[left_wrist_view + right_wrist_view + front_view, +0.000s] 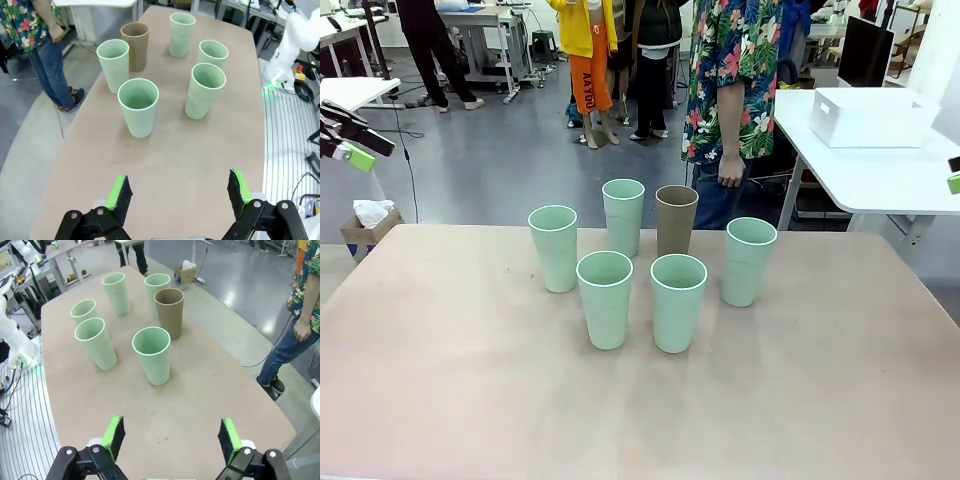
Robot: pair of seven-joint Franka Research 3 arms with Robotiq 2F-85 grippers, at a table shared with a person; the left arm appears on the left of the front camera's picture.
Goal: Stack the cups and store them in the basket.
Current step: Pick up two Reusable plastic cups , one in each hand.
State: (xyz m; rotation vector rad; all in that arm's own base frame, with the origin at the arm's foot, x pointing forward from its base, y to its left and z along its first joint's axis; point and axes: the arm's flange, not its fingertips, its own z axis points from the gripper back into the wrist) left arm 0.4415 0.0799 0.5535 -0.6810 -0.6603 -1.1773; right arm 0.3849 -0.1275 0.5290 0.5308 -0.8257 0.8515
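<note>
Six cups stand upright in a loose cluster mid-table. Five are mint green, among them the front pair (605,298) (678,301) and one at the right (749,260). The brown cup (676,220) is in the back row. The white basket (873,117) sits on a separate white table at the far right. My left gripper (178,192) is open and empty, hovering well short of the nearest mint cup (138,107); it juts in at the left edge (350,140) of the front view. My right gripper (171,437) is open and empty too, short of another mint cup (151,355), with the brown cup (169,312) behind it.
A person in a floral shirt stands at the table's far side, one hand (730,168) hanging down. A cardboard box (365,222) sits on the floor at the left. Bare tabletop (640,410) spreads in front of the cups. The other arm's white base (292,45) stands beside the table.
</note>
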